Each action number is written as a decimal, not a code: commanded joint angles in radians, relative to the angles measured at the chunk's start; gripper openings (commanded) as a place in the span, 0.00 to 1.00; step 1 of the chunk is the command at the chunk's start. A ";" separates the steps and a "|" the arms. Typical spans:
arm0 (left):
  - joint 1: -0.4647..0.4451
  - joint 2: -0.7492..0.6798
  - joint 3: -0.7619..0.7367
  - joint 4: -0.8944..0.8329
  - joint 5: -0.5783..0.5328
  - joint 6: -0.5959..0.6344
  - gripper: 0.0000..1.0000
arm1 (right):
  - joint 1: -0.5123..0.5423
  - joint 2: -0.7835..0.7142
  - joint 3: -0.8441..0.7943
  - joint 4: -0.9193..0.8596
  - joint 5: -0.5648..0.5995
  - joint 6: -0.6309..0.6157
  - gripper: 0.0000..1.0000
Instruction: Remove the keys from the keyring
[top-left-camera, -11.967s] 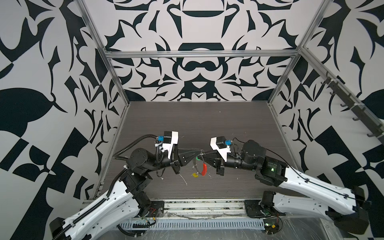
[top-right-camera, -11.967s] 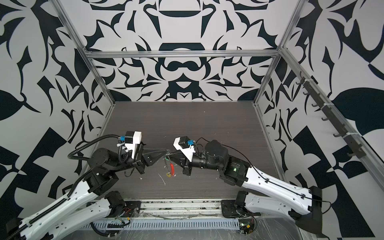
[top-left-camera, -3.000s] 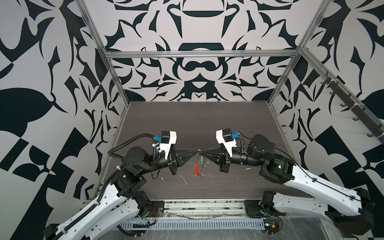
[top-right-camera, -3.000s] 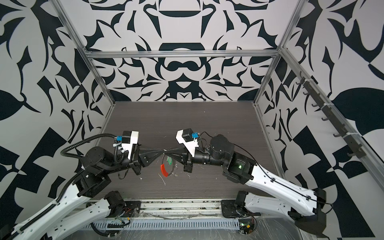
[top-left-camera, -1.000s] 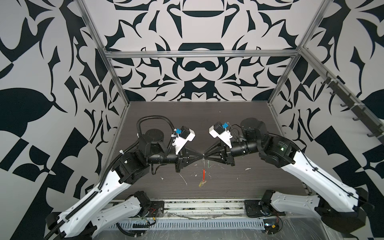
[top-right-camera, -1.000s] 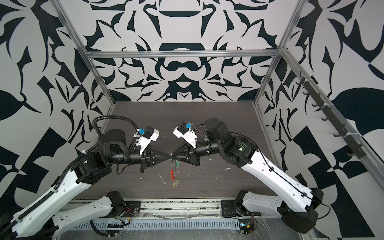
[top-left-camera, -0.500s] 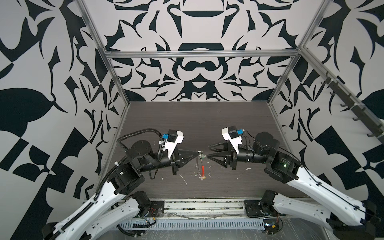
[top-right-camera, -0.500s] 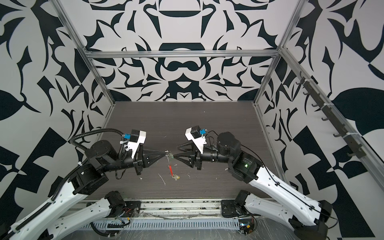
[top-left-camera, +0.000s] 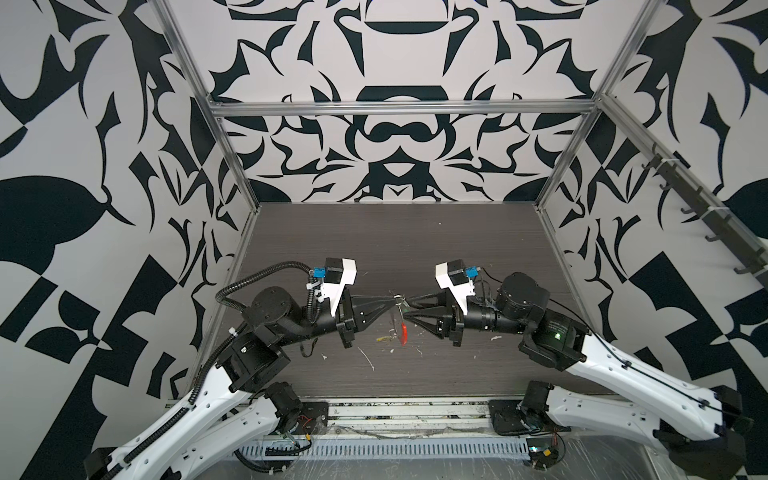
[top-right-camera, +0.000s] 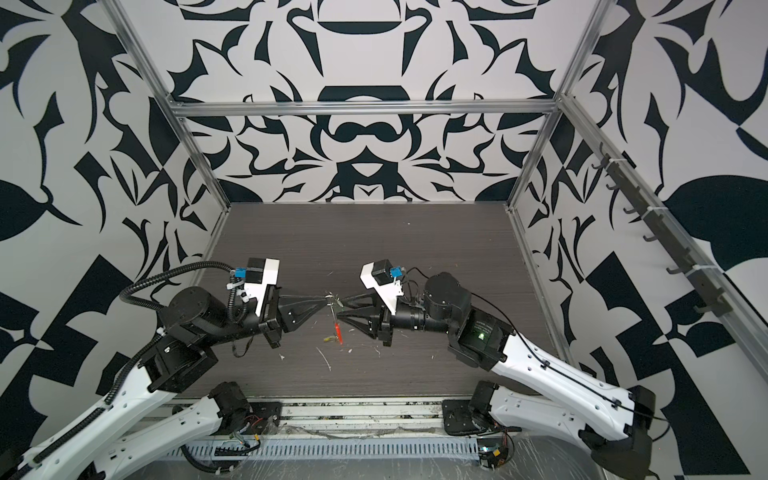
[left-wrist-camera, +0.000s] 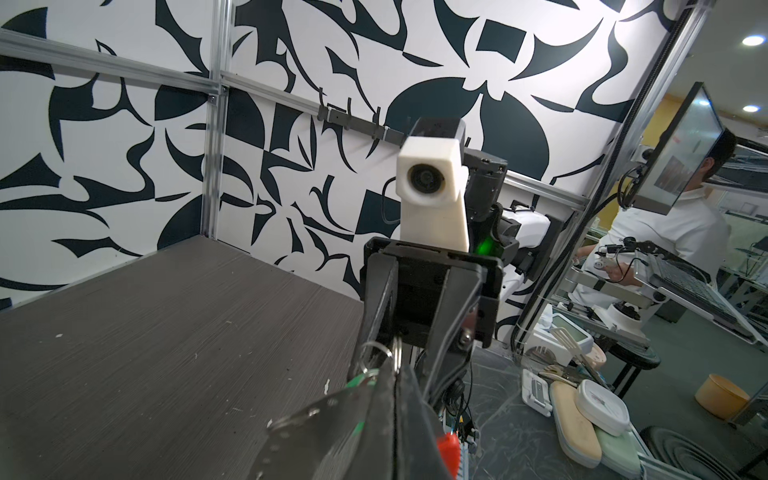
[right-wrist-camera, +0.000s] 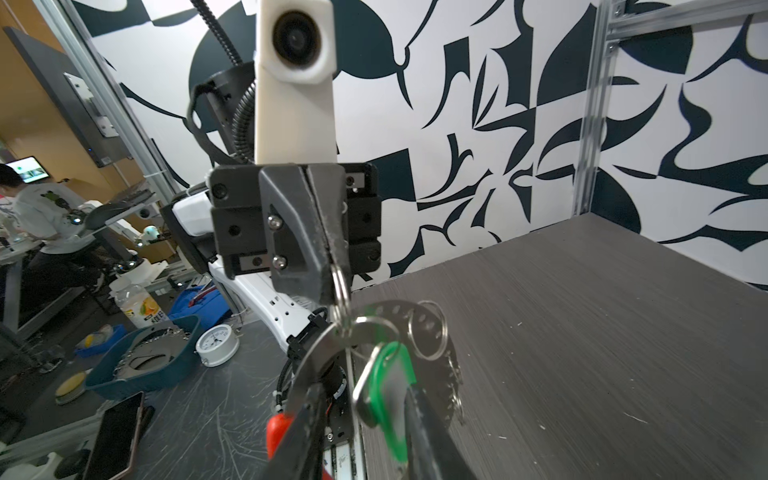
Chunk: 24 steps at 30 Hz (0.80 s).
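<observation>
Keyring (right-wrist-camera: 318, 351), a flat grey metal band with a red sleeve (top-left-camera: 404, 332) on its lower arc, was seen hanging in the air between the two arms, above the near middle of the dark table (top-left-camera: 415, 241); in both top views it was turned edge-on, so that little more than the sleeve could be made out. It was held up by the left gripper (top-left-camera: 392, 298), whose jaws were clenched tight on a small silver split ring (right-wrist-camera: 338, 291) linked to the top of the band, as was shown in the right wrist view. The right gripper (top-left-camera: 409, 308) was set nose to nose with the left, its jaws released and standing apart. The green-tagged key (right-wrist-camera: 386, 386) was found hanging from the band between the right fingers (right-wrist-camera: 301, 436), with a gap left on one side of the tag, so no grasp on it was made out. A second split ring (right-wrist-camera: 428, 334) was seen on the band beside it. The yellow-tagged key (top-left-camera: 384, 339) was seen up in the air, well above the table, just beside the bottom of the red sleeve, hanging from the band
</observation>
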<state>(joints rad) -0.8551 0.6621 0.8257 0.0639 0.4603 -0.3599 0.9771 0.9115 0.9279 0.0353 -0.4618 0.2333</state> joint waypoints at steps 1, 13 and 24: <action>-0.001 -0.008 -0.013 0.051 0.015 -0.016 0.00 | 0.008 -0.002 0.014 0.056 0.039 -0.017 0.31; -0.001 0.004 -0.015 0.050 0.028 -0.017 0.00 | 0.020 0.015 0.046 0.035 0.053 -0.034 0.21; -0.001 -0.019 -0.037 0.082 -0.064 -0.017 0.00 | 0.048 0.032 0.090 -0.062 0.071 -0.069 0.00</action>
<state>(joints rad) -0.8551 0.6598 0.8024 0.0895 0.4320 -0.3706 1.0126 0.9421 0.9634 -0.0135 -0.4091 0.1905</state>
